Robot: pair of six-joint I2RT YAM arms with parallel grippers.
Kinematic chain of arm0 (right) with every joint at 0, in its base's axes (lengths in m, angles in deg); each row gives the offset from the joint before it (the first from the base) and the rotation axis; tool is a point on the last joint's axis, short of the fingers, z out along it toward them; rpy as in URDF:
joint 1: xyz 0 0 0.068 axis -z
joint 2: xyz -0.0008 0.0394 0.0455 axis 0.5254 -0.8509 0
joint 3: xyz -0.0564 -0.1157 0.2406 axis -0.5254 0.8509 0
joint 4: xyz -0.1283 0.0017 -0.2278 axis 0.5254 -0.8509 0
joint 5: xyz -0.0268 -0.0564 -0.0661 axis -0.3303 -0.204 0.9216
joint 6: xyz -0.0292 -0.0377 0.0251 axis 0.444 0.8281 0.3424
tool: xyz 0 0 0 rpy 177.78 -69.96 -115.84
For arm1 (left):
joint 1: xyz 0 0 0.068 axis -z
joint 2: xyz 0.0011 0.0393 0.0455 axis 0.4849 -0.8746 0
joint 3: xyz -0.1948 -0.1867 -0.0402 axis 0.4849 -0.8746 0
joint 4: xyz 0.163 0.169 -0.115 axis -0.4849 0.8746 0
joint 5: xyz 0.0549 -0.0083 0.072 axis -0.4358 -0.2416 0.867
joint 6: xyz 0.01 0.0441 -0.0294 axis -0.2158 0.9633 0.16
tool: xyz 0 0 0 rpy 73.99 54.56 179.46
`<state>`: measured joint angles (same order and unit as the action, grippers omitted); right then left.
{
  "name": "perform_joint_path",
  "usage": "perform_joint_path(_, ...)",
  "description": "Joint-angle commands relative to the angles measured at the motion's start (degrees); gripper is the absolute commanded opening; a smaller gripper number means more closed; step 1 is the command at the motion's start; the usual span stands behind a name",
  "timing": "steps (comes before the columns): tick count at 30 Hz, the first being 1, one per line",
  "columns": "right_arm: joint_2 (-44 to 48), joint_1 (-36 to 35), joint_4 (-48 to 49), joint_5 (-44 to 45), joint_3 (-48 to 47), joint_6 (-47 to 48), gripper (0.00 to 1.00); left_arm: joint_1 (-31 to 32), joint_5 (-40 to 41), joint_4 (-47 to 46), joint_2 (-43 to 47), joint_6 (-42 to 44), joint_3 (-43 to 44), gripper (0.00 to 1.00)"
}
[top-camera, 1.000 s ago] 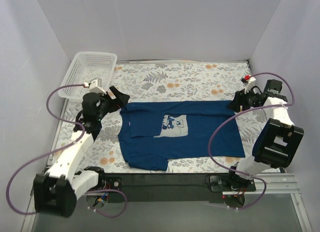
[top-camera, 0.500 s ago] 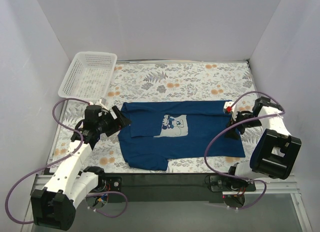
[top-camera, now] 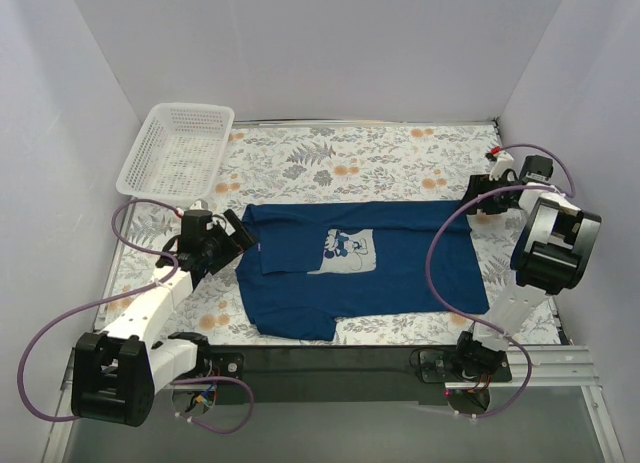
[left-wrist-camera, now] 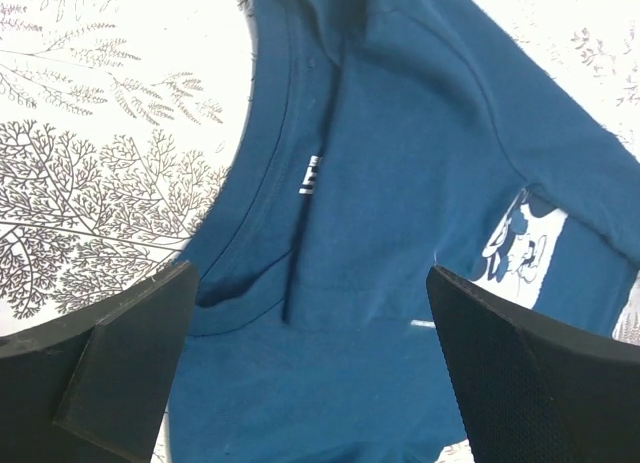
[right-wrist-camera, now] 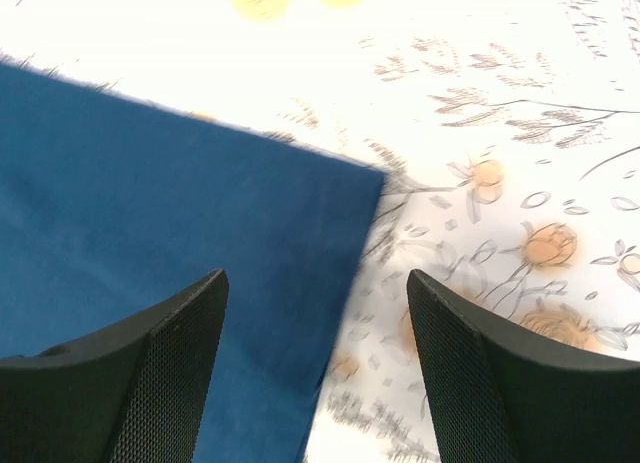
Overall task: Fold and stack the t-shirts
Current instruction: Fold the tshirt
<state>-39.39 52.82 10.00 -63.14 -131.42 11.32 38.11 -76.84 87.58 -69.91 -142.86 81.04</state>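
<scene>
My dark navy-blue cotton t-shirt [top-camera: 400, 268] lies spread on the floral-patterned table [top-camera: 330, 153], apparently part-folded. My left hand [left-wrist-camera: 310, 283] hangs wide and empty over the collar. My right hand [right-wrist-camera: 315, 278] gapes empty above the hem corner. The next fold, I judge, needs both hands to pinch those far edges.

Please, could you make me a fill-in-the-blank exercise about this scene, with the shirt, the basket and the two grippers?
1. The t-shirt lying on the table is dark ____.
2. The white basket stands at the table's far ____ corner.
3. The left gripper hangs over the shirt's collar with its jaws ____.
4. The right gripper holds ____.
Missing words: blue; left; open; nothing.
</scene>
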Motion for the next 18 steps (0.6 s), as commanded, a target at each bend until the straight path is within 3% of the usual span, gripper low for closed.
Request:
perform_joint_path(1, -3.36, -0.12, 4.27, 2.15, -4.49, -8.32, 0.66, -0.31, -0.59, -4.78, 1.55, 0.99, -1.07, 0.91)
perform_joint_path(8, -11.37, -0.82, 1.46, -0.21, -12.23, -8.94, 0.61, -0.31, -0.33, -3.38, 5.33, 1.43, -2.04, 0.91)
perform_joint_path(18, -13.84, -2.23, -5.05, -0.48, -11.10, -2.35, 0.44, -0.49, -0.94, -1.97, 8.41, 1.00, -2.57, 0.91)
